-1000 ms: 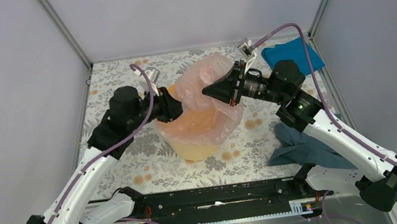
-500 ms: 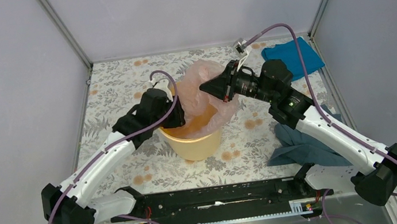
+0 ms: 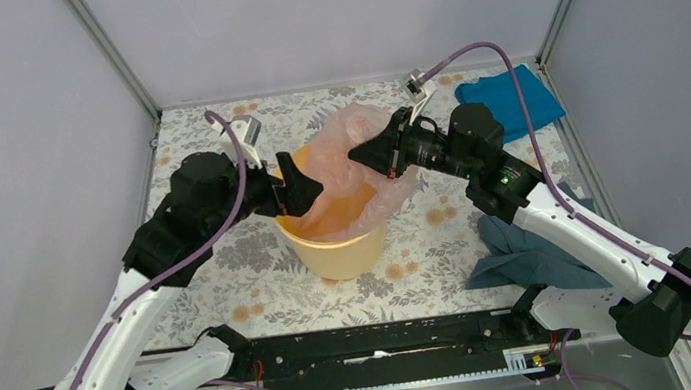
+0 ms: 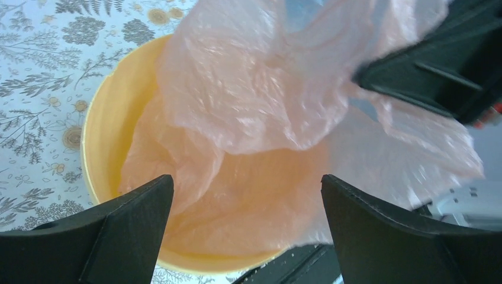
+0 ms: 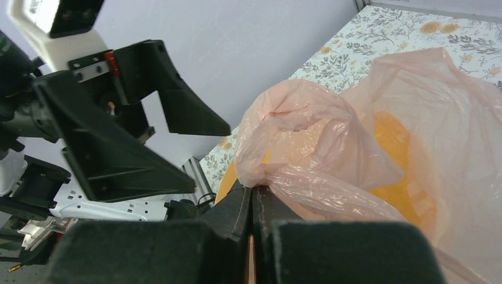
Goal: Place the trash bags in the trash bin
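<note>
Once the left gripper (image 4: 245, 178) had sprung wide and let go, the pale-pink trash bag (image 4: 254, 89) sagged partly into the yellow trash bin (image 4: 93, 127), probably a step nearer done. The right gripper (image 5: 253, 198) stayed pinched on a bag fold above the rim. Both arms reached inward over the floral worktop (image 3: 230, 266).

Top external — fixed, high behind the arm bases, looking down over the whole worktop (image 3: 234, 300). Left wrist — very near, looking down between its own fingers (image 4: 118, 236) into the trash bin (image 4: 97, 136). Right wrist: near, looking along the right pincer (image 5: 251, 204) across the bin toward the left pincer (image 5: 210, 154). All three share bin and trash bag (image 3: 329, 137).
</note>
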Available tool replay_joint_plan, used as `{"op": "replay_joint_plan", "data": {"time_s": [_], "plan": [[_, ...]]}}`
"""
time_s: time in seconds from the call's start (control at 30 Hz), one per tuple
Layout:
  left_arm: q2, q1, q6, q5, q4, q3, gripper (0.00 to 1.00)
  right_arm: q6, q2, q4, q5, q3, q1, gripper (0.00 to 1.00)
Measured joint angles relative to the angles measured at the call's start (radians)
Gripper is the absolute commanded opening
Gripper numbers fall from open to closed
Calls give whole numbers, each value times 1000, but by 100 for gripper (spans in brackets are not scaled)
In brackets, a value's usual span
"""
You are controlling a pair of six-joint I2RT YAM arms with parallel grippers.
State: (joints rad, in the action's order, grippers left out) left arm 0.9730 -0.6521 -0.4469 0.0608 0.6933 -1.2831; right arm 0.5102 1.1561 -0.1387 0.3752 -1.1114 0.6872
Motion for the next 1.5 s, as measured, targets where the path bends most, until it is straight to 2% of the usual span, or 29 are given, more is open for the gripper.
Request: {"op": "replay_joint_plan", "data": {"time_s": [0.13,0.23,0.37,0.57,0.6,0.7,0.73,0.9,0.97,1.07,1.1,1.3,1.5], "plan": [[-62,0,30,90,21,-2,99,2,3,-2,3,-4,0,0],[-90,0,32,214,-9,5,99,9,10,-3,5,-7,0,0],[-101,-3,4,372,-144,87,99,31,35,-21,10,-16,0,0],[-13,-30,-63,462,-312,219,99,82,60,-73,14,-17,0,0],[15,-39,-75,462,-332,230,97,92,66,-84,17,-17,0,0],[68,-59,-98,415,-343,239,78,151,94,-139,35,-17,0,0],[76,-66,-104,358,-336,239,74,182,110,-172,44,-17,0,0],[64,-63,-131,138,-276,244,71,296,205,-313,91,-16,13,0],[56,-63,-131,90,-247,253,76,320,237,-342,98,-5,24,0],[28,-63,-125,56,-192,270,95,337,266,-349,114,11,36,0],[10,-63,-119,55,-177,275,98,337,270,-344,117,12,39,0],[-168,-63,-54,101,-111,247,99,262,238,-317,170,14,39,0],[-160,-61,-13,54,-56,97,99,121,151,-286,349,17,32,0]]}}
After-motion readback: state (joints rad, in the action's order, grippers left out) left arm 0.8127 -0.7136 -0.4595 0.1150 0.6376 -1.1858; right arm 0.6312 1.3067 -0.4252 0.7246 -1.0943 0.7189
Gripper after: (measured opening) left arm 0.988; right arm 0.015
